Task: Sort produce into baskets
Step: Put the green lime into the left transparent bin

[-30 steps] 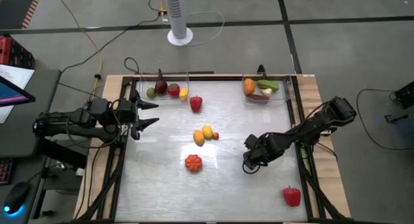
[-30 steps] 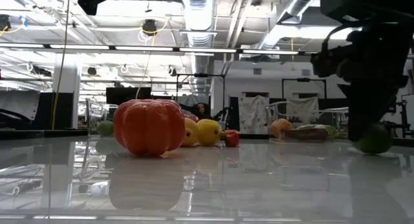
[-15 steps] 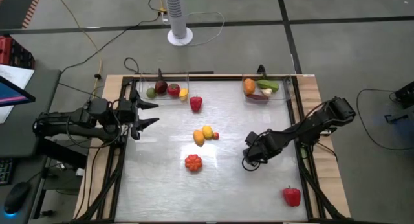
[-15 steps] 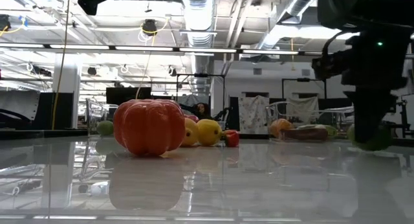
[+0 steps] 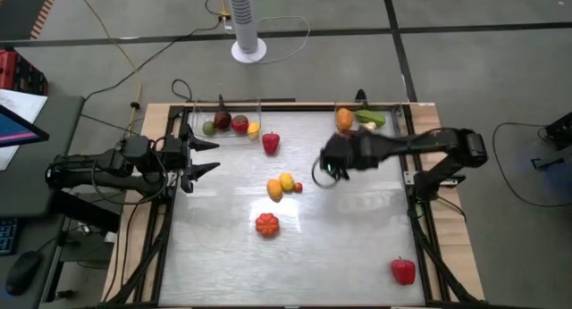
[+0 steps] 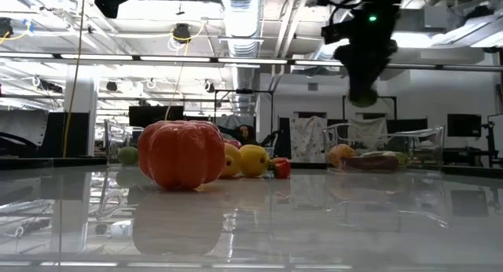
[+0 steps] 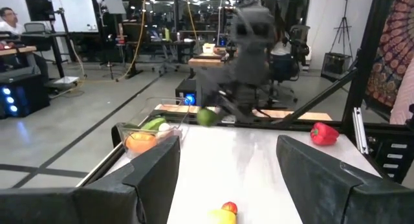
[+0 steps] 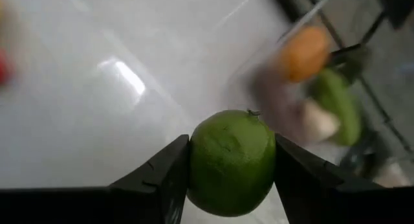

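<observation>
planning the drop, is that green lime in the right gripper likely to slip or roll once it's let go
The lime looks round and smooth, so it would probably roll on the glossy table. The right gripper pinches it only at its sides, so a slip seems possible. It appears rigid, undented by the fingers.

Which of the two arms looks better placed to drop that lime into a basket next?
The right: the right gripper already clamps the lime, lifted over the table. The left gripper waits open and empty at the left edge.
</observation>
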Robot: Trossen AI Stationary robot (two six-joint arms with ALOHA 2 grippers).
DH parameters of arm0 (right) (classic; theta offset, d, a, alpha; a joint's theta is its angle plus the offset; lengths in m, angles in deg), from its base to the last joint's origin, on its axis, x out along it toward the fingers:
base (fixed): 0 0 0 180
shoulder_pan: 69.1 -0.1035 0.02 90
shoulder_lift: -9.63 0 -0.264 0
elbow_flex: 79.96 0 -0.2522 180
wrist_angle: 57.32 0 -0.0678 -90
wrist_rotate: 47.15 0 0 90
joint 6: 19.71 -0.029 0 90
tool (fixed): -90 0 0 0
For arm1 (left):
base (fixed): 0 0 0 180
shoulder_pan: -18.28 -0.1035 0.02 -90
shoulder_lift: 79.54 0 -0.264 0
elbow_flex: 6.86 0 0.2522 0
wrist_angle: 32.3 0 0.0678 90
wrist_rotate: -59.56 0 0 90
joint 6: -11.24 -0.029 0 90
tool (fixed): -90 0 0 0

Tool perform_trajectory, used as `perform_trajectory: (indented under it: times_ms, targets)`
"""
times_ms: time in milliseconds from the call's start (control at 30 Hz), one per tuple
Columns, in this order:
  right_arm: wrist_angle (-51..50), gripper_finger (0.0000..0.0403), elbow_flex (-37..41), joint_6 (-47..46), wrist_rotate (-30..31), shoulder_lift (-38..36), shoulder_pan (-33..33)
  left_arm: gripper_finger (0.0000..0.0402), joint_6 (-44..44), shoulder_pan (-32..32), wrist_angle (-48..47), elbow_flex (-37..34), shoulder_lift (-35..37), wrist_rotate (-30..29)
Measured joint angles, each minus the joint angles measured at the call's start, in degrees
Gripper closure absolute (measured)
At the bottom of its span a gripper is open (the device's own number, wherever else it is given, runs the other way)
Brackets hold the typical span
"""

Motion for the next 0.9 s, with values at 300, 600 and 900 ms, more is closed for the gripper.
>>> perform_trajectory:
  times_ms: [300, 600, 900]
  targets:
    - [5.5, 0.0179, -2.8, 13.1, -2.2, 0.0, 15.1, 0.0157, -1.0, 0.0, 0.0, 0.0, 0.0, 0.0]
    - [40.3, 0.0178, -2.8, 25.8, -27.7, 0.4, 16.8, 0.0157, -2.4, 0.0, 0.5, 0.0, 1.1, -3.4]
    - [59.7, 0.0178, -3.0, 24.0, -45.7, 6.2, 17.0, 0.0157, -2.0, 0.0, -0.1, 0.0, 6.1, -2.2]
